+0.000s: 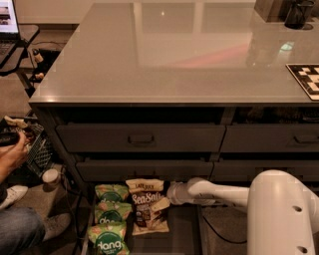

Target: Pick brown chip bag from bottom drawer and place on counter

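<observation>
The brown chip bag (143, 200), with white "Sea Salt" lettering, lies flat in the open bottom drawer (182, 233) at the foot of the cabinet. My gripper (161, 204) reaches in from the right on the white arm (214, 193) and sits at the bag's right edge, over its upper half and touching or nearly touching it. The counter (179, 55) is the wide glossy grey slab above the drawers.
Three green "dang" bags (110, 219) lie in a column just left of the brown bag. Closed grey drawer fronts (142, 138) are above. A checkered board (306, 79) and a dark cup (298, 12) sit at the counter's right. A person (15, 154) sits on the left.
</observation>
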Robot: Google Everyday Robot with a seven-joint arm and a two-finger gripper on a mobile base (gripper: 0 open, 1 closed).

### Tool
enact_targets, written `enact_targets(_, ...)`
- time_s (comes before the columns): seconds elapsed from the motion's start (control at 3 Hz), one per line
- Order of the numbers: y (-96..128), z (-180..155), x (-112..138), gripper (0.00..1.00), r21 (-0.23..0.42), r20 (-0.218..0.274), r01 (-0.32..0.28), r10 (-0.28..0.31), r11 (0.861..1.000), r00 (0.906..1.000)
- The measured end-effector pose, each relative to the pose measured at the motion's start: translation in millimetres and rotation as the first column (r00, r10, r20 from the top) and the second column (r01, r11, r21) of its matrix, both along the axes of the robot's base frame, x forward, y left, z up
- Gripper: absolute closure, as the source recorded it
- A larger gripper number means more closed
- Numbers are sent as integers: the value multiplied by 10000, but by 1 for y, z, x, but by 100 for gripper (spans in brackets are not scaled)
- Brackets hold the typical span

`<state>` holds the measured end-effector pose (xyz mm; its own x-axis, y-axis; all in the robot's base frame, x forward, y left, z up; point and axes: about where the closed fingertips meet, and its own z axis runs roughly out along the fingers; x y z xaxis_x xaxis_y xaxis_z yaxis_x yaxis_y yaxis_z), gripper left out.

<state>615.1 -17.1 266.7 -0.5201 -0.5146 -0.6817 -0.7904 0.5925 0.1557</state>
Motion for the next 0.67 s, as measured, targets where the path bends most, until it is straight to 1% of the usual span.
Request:
enact_targets(0.33, 1, -3, -1, 0, 30, -58, -6, 7, 10000, 10000)
enact_targets(0.67, 8, -17, -3, 0, 178, -482, -187, 195, 9997, 9986)
